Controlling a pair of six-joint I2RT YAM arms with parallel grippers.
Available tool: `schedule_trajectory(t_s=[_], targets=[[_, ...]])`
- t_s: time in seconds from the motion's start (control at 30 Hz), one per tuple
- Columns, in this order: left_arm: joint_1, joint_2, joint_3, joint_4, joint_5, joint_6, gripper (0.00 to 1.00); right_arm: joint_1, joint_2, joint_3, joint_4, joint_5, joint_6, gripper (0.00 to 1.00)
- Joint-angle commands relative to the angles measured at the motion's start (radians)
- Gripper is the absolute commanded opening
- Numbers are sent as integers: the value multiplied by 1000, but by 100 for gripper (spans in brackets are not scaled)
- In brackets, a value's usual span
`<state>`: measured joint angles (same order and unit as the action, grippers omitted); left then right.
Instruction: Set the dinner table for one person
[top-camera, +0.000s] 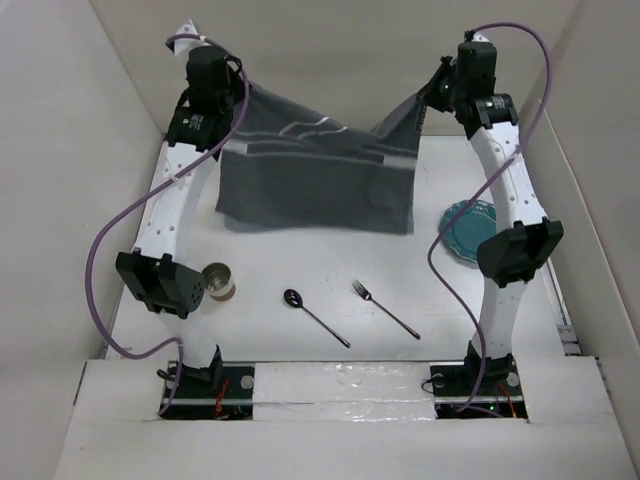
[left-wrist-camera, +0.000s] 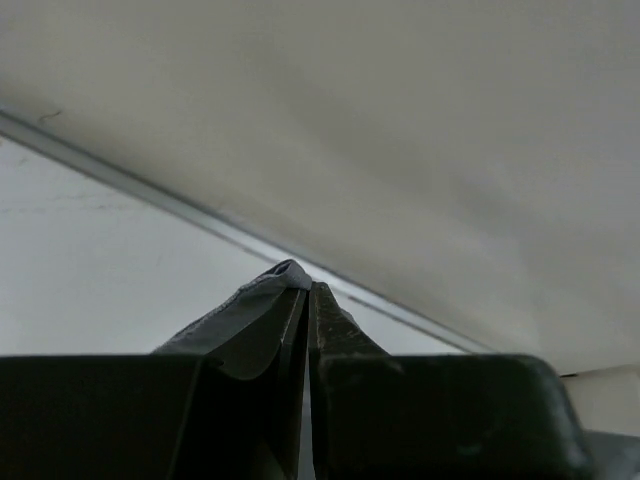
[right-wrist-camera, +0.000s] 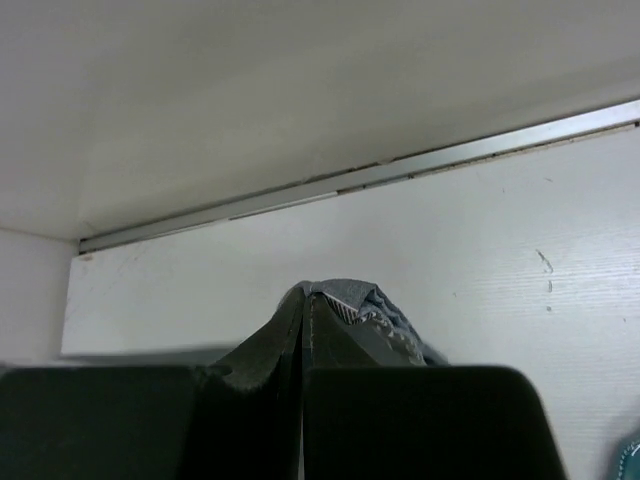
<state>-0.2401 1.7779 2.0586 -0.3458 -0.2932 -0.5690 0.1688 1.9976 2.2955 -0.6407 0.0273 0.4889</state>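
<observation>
while both arms reach toward the far wall, the left gripper (top-camera: 238, 98) and right gripper (top-camera: 425, 100) each pinch a top corner of the dark grey striped placemat (top-camera: 320, 180), fingers pressed together on the cloth. it hangs between them over the far half of the white dinner table (top-camera: 300, 262). nearer the bases lie a spoon (top-camera: 315, 315) and a fork (top-camera: 385, 308). a metal can (top-camera: 218, 282) stands by the left arm, and a teal plate (top-camera: 465, 225) sits partly behind the right arm.

The dinner table (top-camera: 260, 260) looks matte and smooth; placemat (top-camera: 315, 190) limp cloth; plate (top-camera: 462, 228) at three o'clock glossy; spoon (top-camera: 318, 320) and fork (top-camera: 387, 311) shiny metal.
</observation>
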Motion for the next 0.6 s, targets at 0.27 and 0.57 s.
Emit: schedule_trajectory(t_s=[0.27, 0.57], targets=[[182, -309, -349, 304, 242, -141, 0, -32, -216, -166, 147, -104, 4, 0], [249, -485, -1044, 527, 439, -207, 0, -41, -387, -906, 378, -159, 11, 0]])
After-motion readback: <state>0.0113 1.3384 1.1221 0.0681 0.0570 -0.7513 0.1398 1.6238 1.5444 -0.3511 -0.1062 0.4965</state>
